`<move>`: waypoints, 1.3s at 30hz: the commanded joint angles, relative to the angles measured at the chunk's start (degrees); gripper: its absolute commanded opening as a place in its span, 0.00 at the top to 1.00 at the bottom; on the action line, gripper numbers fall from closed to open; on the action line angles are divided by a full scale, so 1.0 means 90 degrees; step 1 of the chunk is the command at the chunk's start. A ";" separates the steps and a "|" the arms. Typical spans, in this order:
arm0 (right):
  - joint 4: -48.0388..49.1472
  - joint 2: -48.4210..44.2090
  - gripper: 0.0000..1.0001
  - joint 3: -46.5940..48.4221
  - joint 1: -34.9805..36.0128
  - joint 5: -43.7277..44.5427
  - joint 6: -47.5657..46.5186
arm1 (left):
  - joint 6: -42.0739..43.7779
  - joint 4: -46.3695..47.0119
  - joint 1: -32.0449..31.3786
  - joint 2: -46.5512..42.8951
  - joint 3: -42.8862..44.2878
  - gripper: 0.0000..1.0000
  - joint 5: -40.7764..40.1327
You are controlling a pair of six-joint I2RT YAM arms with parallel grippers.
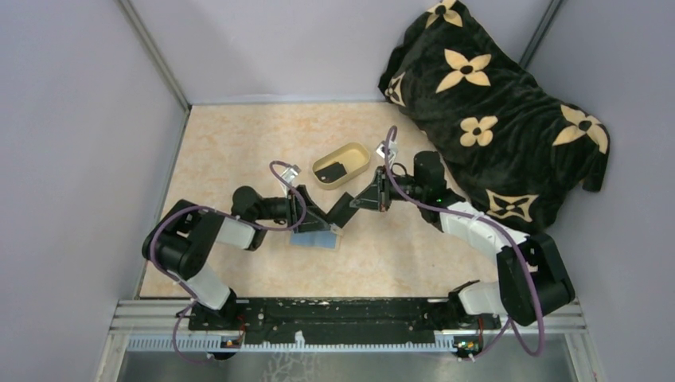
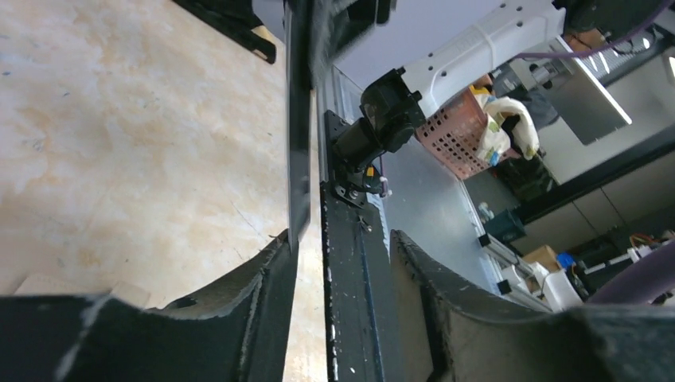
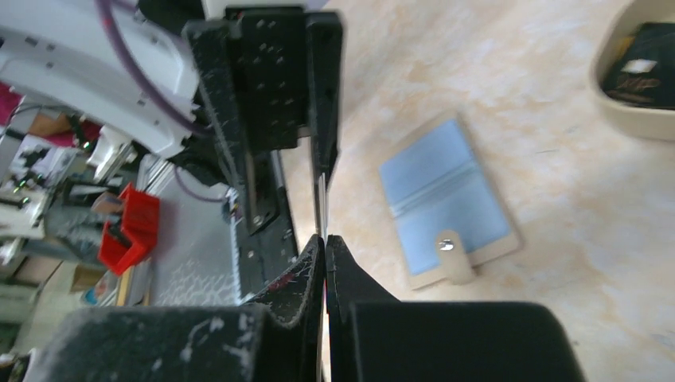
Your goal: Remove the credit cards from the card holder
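The right gripper [image 3: 325, 245] clamps one thin black rectangular credit card [image 1: 344, 208] just nearside of the oval cream-yellow dish [image 1: 358, 167], its long axis running to the slack-jawed left gripper [image 2: 341, 239]; the tan, blue-grey-faced card holder [image 3: 450, 199] lies flat farther out that way.

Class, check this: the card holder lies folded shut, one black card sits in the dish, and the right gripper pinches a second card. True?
No: the card holder lies open, as the right wrist view shows. More than one black card sits in the dish, and the right gripper pinches another card.
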 commanded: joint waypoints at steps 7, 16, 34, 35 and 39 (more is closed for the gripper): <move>0.1907 0.1365 1.00 0.0738 -0.0914 0.1277 0.1054 | 0.0543 0.1785 0.0274 -0.0229 -0.0997 0.41 -0.0742; 0.2216 0.3411 1.00 0.2297 -0.0914 0.1703 0.1579 | 0.0982 0.1546 0.0278 -0.0327 -0.1678 0.42 -0.0993; 0.1396 0.5119 1.00 0.3894 -0.0445 0.1754 0.1185 | 0.1887 0.0146 0.0279 -0.0833 -0.1739 0.41 -0.1186; 0.1366 0.5134 1.00 0.3905 -0.0423 0.1760 0.1160 | 0.1890 0.0157 0.0277 -0.0831 -0.1748 0.42 -0.1182; 0.1262 0.5079 1.00 0.3836 -0.0396 0.1779 0.1074 | 0.1885 0.0209 0.0277 -0.0801 -0.1753 0.42 -0.1182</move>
